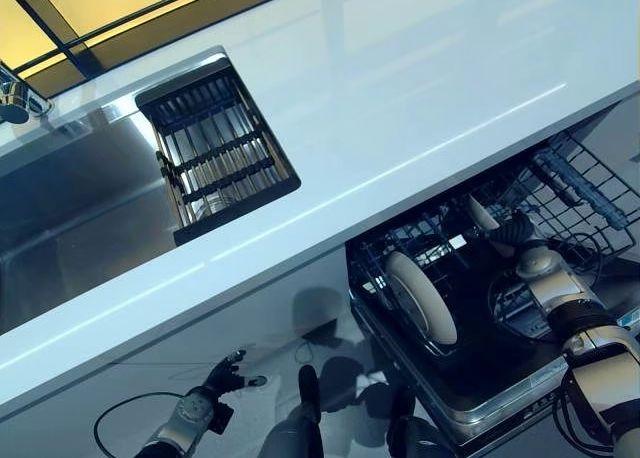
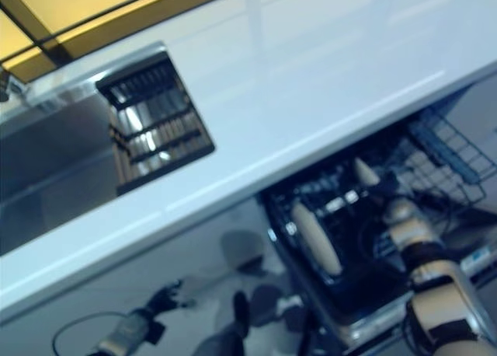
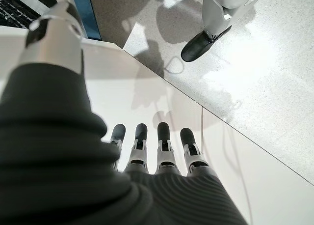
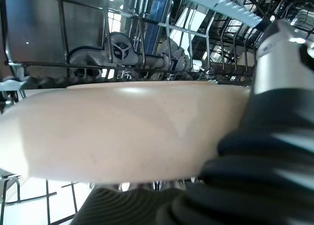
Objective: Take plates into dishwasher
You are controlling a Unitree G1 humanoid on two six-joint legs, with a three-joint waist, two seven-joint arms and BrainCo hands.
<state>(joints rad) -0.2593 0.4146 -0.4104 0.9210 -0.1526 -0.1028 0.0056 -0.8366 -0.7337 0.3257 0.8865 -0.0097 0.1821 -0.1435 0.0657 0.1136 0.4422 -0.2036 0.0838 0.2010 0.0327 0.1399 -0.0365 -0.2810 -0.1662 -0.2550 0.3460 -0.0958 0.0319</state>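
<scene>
Your right hand [image 1: 516, 228] has its fingers open at a plate [image 4: 127, 131] in the dishwasher rack [image 1: 590, 193].

Left hand [image 1: 225, 375] fingers hang straight, holding nothing.

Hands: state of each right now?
Left hand: open, fingers straight, holding nothing.
Right hand: open at a cream plate inside the dishwasher rack.

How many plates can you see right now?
2. One plate stands on edge in the dishwasher rack; a second plate is deeper in the rack, at the right hand. Others may be hidden.
</scene>
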